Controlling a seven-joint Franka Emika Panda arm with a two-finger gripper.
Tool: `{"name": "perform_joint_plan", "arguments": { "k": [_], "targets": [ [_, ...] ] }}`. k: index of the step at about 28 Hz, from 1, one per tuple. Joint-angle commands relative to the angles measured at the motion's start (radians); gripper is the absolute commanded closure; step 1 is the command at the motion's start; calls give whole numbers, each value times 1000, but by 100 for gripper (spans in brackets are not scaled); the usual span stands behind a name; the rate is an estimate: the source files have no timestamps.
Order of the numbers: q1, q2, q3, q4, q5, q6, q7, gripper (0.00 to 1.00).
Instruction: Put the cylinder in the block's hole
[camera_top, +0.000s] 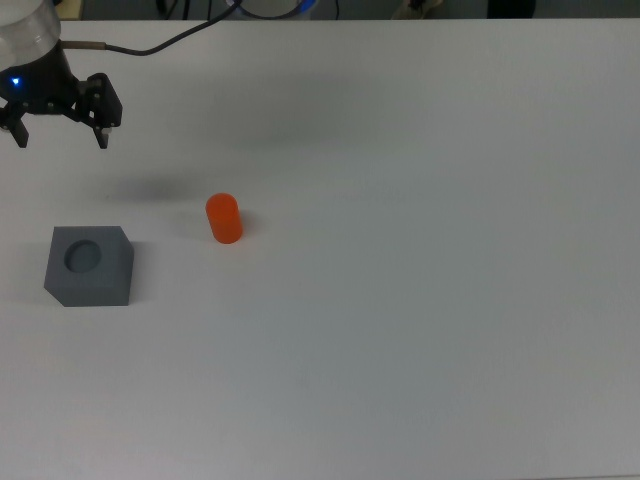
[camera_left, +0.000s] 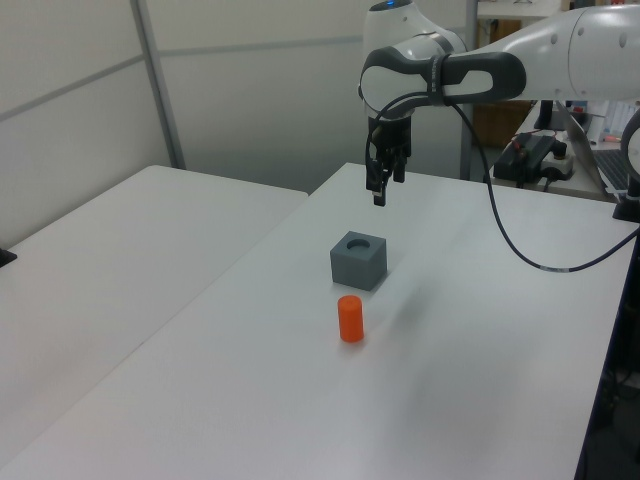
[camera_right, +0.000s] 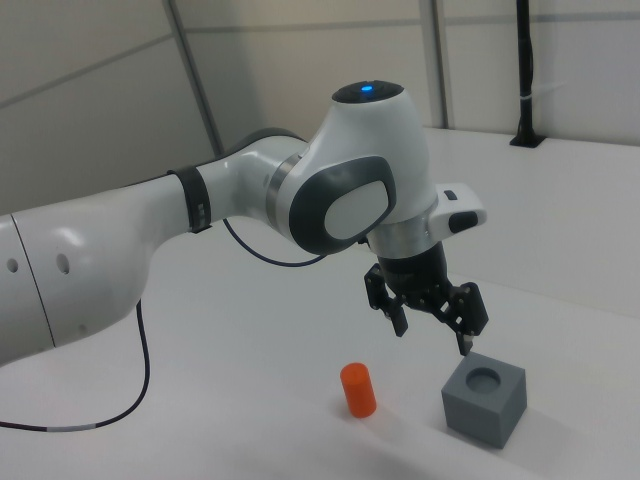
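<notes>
In the top view the arm is cropped at the upper left; the tool hangs wide and empty. The cylinder stands on the tabletop, right of the block, apart from it. The left view shows the tool raised above the block. The right view shows the whole wrist, tool, hole.

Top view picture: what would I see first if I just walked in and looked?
Probably the bright orange cylinder, standing upright by itself on the white table. To the top view's left of it sits the dark grey block with an empty round hole on top. Up in the top view's left corner, the open gripper hangs above the table, holding nothing.
</notes>
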Motion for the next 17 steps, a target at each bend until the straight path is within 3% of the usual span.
{"name": "perform_joint_plan", "arguments": {
  "k": [1, 11, 17],
  "targets": [
    [0, -18, -2, -8, -27, -56, -1, 0],
    [10, -16, 1, -8, -27, -56, 9, 0],
    [40, -78, 5, -76, -23, -48, 4, 0]
  ]
}}
